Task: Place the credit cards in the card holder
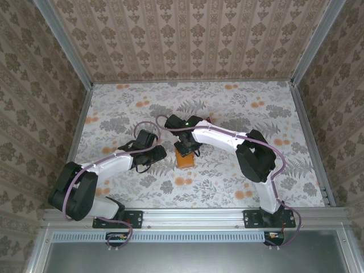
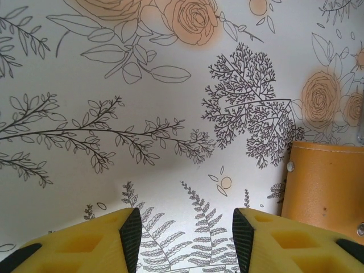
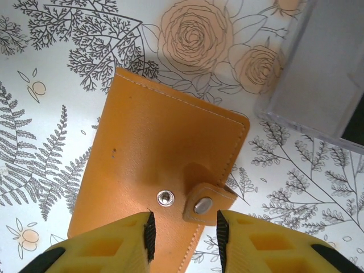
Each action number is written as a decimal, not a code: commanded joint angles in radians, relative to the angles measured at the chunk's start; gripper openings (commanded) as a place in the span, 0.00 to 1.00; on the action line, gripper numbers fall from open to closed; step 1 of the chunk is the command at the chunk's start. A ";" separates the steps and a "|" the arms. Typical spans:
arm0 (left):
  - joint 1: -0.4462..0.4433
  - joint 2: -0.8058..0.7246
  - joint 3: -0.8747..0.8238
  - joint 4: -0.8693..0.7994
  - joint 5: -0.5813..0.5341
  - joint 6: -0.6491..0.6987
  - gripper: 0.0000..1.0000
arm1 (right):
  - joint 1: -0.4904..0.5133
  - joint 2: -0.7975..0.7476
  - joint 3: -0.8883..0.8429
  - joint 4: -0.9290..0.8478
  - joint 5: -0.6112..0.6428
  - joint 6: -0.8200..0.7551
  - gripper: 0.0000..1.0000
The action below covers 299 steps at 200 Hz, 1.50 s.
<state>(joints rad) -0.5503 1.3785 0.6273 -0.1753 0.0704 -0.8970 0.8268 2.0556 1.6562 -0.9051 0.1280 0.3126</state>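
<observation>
Card holder (image 1: 185, 160) sits folded mid-table, just right of the left gripper (image 2: 186, 234), whose jaws are spread over bare table (image 2: 74, 193). Right gripper (image 3: 183, 233) hovers with its jaws apart either side of the clasp tab (image 3: 206, 200), pinching nothing. My worry: the small tab slips out, or the unpinned wallet just drags sideways.

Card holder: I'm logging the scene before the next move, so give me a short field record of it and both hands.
card holder: folded shut, flat on table, clasp tab off its stud
right hand: open, over the clasp tab
left hand: open, over bare table beside the card holder
</observation>
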 commanded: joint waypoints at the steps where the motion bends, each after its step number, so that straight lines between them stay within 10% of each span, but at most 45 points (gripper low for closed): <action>1: 0.012 -0.026 -0.015 -0.007 0.012 0.027 0.50 | 0.006 0.032 0.037 -0.052 0.026 -0.006 0.35; 154: 0.018 -0.007 -0.028 0.028 0.043 0.023 0.50 | 0.007 0.021 0.047 -0.082 0.101 -0.012 0.05; 299: -0.164 0.244 0.110 0.140 0.083 -0.034 0.49 | -0.042 -0.153 -0.227 0.244 -0.161 -0.011 0.02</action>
<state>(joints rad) -0.6735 1.5536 0.7136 -0.1036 0.0742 -0.8989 0.7853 1.9045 1.4475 -0.7185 0.0246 0.3119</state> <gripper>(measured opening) 0.492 0.050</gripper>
